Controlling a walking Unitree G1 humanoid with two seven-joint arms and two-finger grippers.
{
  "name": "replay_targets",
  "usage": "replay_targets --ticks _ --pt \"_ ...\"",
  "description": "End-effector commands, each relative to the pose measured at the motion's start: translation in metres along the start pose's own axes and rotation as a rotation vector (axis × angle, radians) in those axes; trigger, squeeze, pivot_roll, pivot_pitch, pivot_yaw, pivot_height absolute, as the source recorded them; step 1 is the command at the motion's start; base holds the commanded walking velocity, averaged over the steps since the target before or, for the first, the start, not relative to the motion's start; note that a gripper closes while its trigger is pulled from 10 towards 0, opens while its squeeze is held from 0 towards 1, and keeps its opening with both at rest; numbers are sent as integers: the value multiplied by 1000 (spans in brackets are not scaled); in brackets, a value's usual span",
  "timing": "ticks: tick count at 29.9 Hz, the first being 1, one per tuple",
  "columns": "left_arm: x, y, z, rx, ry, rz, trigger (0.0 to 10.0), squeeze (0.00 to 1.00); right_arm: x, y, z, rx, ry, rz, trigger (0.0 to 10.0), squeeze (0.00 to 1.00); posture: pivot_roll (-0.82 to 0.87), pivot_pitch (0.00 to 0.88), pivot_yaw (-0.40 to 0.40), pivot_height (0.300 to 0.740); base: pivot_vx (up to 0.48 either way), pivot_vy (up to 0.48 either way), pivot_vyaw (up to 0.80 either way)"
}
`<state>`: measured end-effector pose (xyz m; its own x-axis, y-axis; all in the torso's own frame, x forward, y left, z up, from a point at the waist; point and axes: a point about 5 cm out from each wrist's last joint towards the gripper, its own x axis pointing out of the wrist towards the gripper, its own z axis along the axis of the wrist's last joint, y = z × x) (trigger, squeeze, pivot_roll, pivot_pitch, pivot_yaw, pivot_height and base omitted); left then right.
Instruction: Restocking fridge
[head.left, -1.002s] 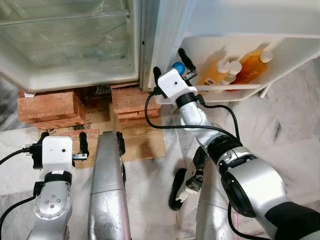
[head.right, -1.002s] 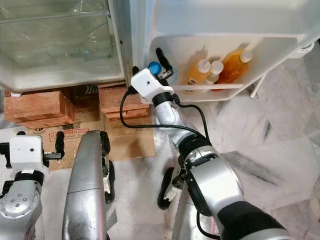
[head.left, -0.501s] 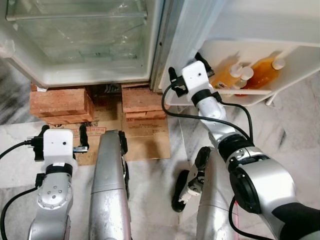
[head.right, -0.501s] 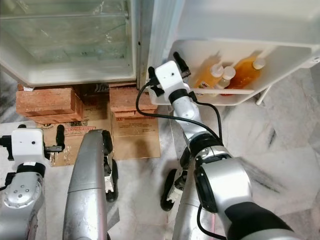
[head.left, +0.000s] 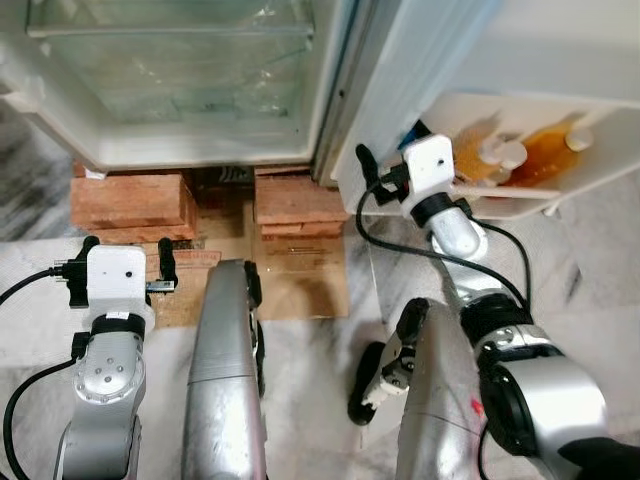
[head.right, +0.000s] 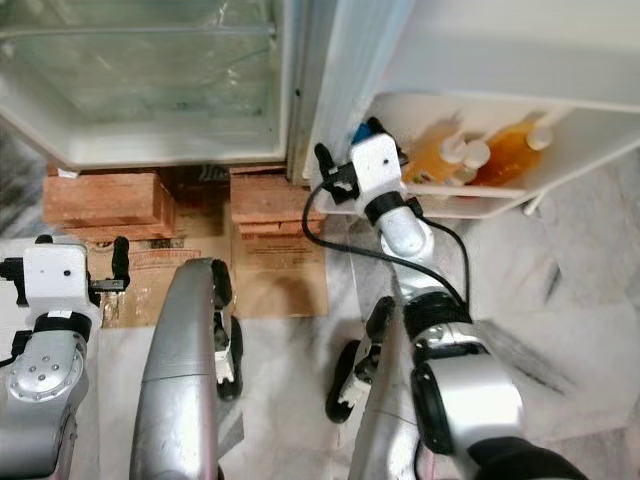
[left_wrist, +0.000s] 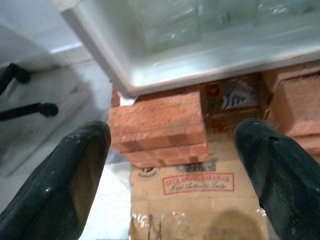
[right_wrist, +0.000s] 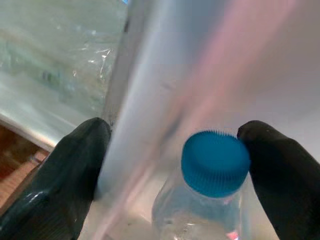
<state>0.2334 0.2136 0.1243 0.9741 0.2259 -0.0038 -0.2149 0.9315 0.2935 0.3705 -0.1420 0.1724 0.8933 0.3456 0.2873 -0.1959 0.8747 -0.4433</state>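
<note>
A clear bottle with a blue cap (right_wrist: 215, 162) stands at the left end of the white fridge door shelf (head.left: 520, 205). My right gripper (right_wrist: 175, 132) is open around it: one finger rests by the cap and the other is well apart. In the right eye view the blue cap (head.right: 360, 131) peeks out above the wrist's white housing. Two orange bottles (head.left: 545, 150) and a white-capped one (head.left: 505, 155) stand further right in the same shelf. My left gripper (head.left: 125, 262) is held low over the floor, open, with nothing between its fingers (left_wrist: 75, 170).
The open fridge compartment (head.left: 170, 90) has glass shelves and rests on red bricks (head.left: 130, 200). Cardboard (head.left: 300, 270) lies on the marble floor in front of it. My silver legs (head.left: 225, 380) fill the lower middle.
The whole view has shifted as the camera moved. My right gripper, with the blue-capped bottle, has stayed in about the same place at the door shelf. The left arm has moved a little.
</note>
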Motion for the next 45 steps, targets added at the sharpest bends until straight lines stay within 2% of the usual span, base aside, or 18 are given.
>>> replay_targets --ticks 1,2,6,9,10,11,15,17,18,19,23,25,35,38,42,44,45 --pt "-3 0 -9 4 35 -10 10000 0 -20 -51 -10 -60 45 -217 10000 0 219 358 -83 536 0 0 0" --pt "-2 -1 -8 4 32 -11 10000 0 -21 -54 -7 -84 28 -223 10000 0 216 354 -82 536 0 0 0" --pt "1 -1 -7 6 23 -15 10000 0 -22 -58 -2 -58 9 -230 10000 0 210 349 -81 536 0 0 0" --pt "4 0 -7 9 20 -21 10000 0 -36 -57 -7 -10 39 -219 10000 0 195 340 -79 536 0 0 0" --pt "4 0 -7 9 20 -21 10000 0 -36 -57 -7 -10 39 -219 10000 0 195 340 -79 536 0 0 0" --pt "6 0 -8 8 20 -26 10000 0 -46 -52 -10 18 59 -202 10000 0 186 336 -77 536 0 0 0" --pt "7 -1 -9 0 23 -43 10000 0 -65 -40 -13 98 94 -164 10000 0 175 330 -75 536 0 0 0" --pt "9 -4 -9 -8 23 -60 10000 0 -79 -30 -15 174 123 -141 10000 0 164 317 -73 536 0 0 0" --pt "9 -4 -9 -8 23 -60 10000 0 -79 -30 -15 174 123 -141 10000 0 164 317 -73 536 0 0 0" --pt "11 -7 -9 -10 22 -75 10000 0 -89 -22 -14 212 143 -119 10000 0 155 309 -72 536 0 0 0" --pt "12 -9 -10 -13 20 -89 10000 0 -99 -14 -11 225 147 -85 10000 0 146 299 -71 536 0 0 0" --pt "14 -11 -11 -14 20 -95 10000 0 -104 -9 -12 266 179 -96 10000 0 140 287 -73 536 0 0 0" --pt "18 -15 -10 -38 5 -86 10000 0 -98 -10 -9 295 204 -121 10000 0 130 264 -87 536 0 0 0" --pt "16 -12 -13 -15 9 -50 10000 0 -100 -9 -15 326 247 -155 10000 0 128 248 -90 536 0 0 0" --pt "12 -14 -15 -20 14 -51 10000 0 -103 -3 -22 372 291 -159 10000 0 132 230 -91 536 0 0 0" --pt "7 -16 -19 -14 22 -59 10000 0 -106 9 -31 417 360 -127 10000 0 135 210 -91 536 0 0 0" --pt "7 -16 -19 -14 22 -59 10000 0 -106 9 -31 417 360 -127 10000 0 135 210 -91 536 0 0 0"
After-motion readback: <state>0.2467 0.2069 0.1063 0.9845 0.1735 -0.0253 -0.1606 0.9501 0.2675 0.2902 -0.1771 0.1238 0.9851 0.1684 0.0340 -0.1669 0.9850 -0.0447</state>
